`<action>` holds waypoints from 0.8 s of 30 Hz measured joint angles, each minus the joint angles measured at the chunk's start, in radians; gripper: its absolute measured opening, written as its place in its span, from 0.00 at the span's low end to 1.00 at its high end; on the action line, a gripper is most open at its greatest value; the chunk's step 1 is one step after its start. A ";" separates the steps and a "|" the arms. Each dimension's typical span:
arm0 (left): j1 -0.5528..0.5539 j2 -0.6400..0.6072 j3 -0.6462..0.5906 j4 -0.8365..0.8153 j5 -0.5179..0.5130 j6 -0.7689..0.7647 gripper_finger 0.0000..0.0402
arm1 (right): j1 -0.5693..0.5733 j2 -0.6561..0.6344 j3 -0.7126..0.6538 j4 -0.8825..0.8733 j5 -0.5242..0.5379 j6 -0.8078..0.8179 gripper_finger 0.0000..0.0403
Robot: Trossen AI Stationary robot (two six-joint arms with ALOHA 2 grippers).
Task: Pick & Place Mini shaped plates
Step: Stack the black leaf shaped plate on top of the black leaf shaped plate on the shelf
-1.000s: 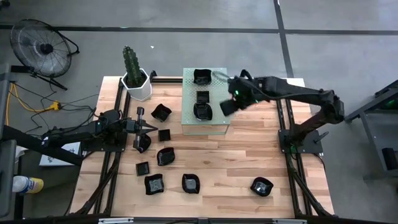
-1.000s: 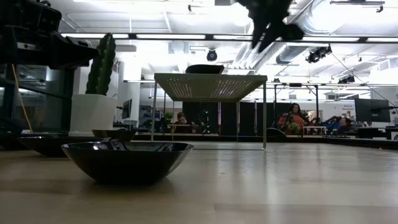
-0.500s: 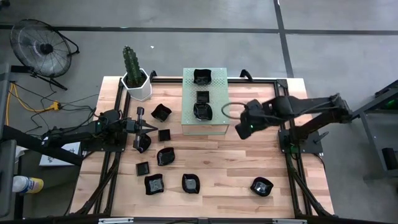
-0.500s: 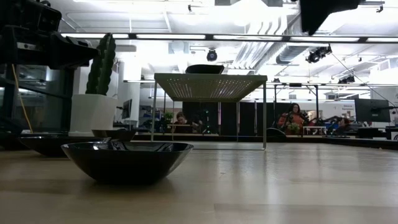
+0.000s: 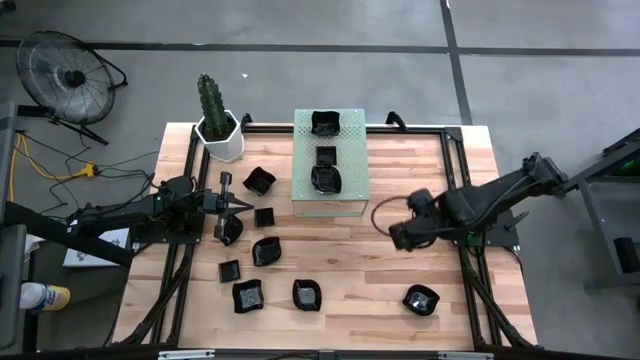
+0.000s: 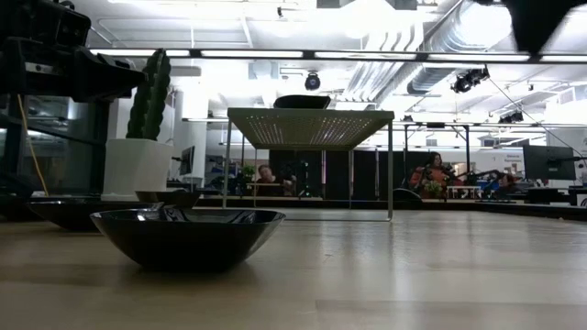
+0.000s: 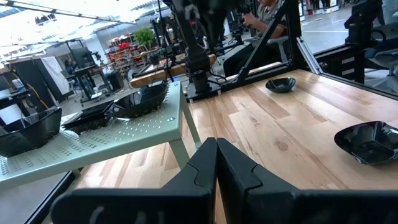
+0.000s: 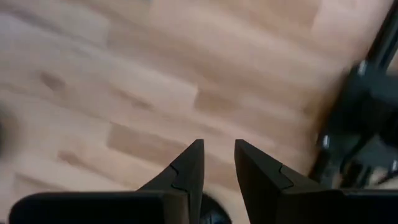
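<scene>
The left gripper [image 5: 232, 205] rests at the table's nine o'clock, fingers pressed together and empty, as the left wrist view shows. Black plates lie around it: one [image 5: 259, 181] at its one o'clock, a small square one [image 5: 264, 217] just beside its tip, and others [image 5: 266, 251] spread toward six o'clock. This arm waits.

At the table's twelve o'clock stands the green stand [image 5: 345, 200], already carrying three plates [image 5: 326, 151] in a row.

The right gripper [image 5: 399, 237] hangs above bare wood at about four o'clock from the stand, fingers [image 8: 189, 169] apart with nothing between them. A lone plate [image 5: 421, 300] sits at the table's five o'clock, well apart from the rest. From the right gripper it lies toward five o'clock, near but not beneath it. The plate looks roughly round with a wavy rim, so it offers no clear long axis. The right arm is much the nearer of the two, so this plate seems its likely pick; it would need to travel toward the near edge and descend over the rim.
</scene>
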 joint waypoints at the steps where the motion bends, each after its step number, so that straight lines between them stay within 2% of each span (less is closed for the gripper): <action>1: 0.000 0.000 0.000 0.000 0.000 0.000 0.01 | 0.012 0.000 -0.027 0.021 -0.032 0.015 0.21; 7: 0.000 0.000 0.000 0.000 0.000 0.000 0.01 | 0.097 0.000 -0.168 0.246 -0.175 0.037 0.21; 13: 0.000 0.000 0.000 0.000 0.000 0.000 0.01 | 0.201 0.000 -0.259 0.481 -0.245 0.009 0.21; 19: 0.000 0.000 0.000 0.000 0.000 0.000 0.01 | 0.328 0.006 -0.334 0.738 -0.240 -0.036 0.21; 24: 0.000 0.000 0.000 0.000 0.000 0.000 0.01 | 0.428 0.042 -0.371 0.884 -0.180 -0.086 0.21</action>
